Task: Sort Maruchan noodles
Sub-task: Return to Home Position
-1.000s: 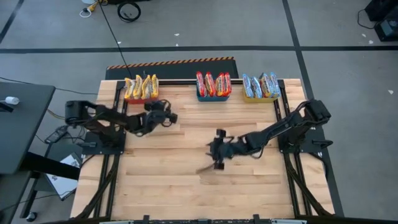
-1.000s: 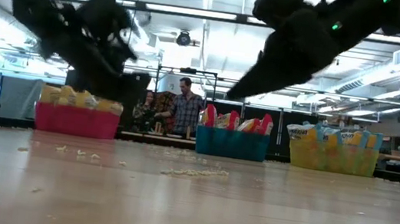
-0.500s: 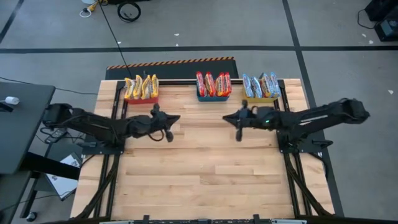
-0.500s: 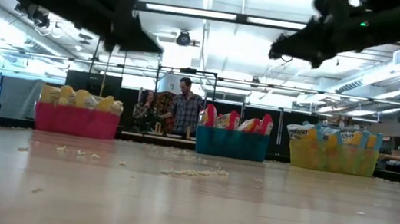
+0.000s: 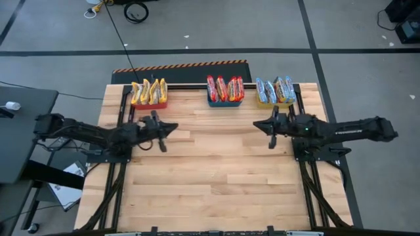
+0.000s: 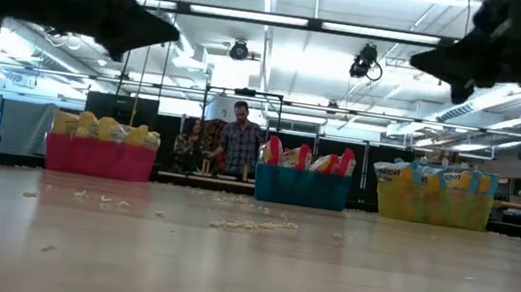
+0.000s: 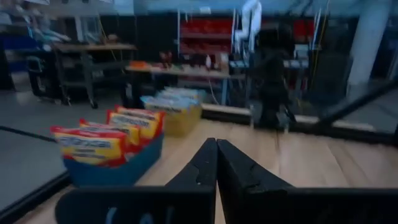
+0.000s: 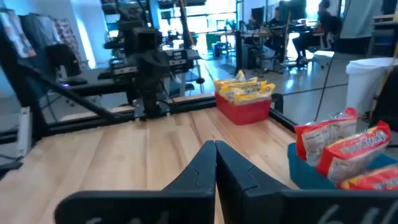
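We see the noodles standing on edge in three bins lined up along the far edge of the table (image 5: 210, 177). The yellow packs (image 5: 149, 90) fill the red bin (image 5: 149, 103) at the far left. The red packs (image 5: 225, 86) sit in the blue bin (image 5: 225, 101) in the middle, and the blue-silver packs (image 5: 275, 88) in the yellow bin (image 5: 274, 103) at the far right. The left arm (image 5: 98, 134) reaches in level from the table's left side, and the left jaws end near the red bin but clear of it, pointing toward the middle. The right arm (image 5: 341, 130) mirrors it from the right side, with the right jaws near the yellow bin and apart from it. In the low view both arms hang high above the table. Each wrist view shows us its own jaws pressed together tip to tip. Pale crumbs (image 6: 250, 225) lie scattered on the table, and a person (image 6: 239, 141) stands in the room beyond.
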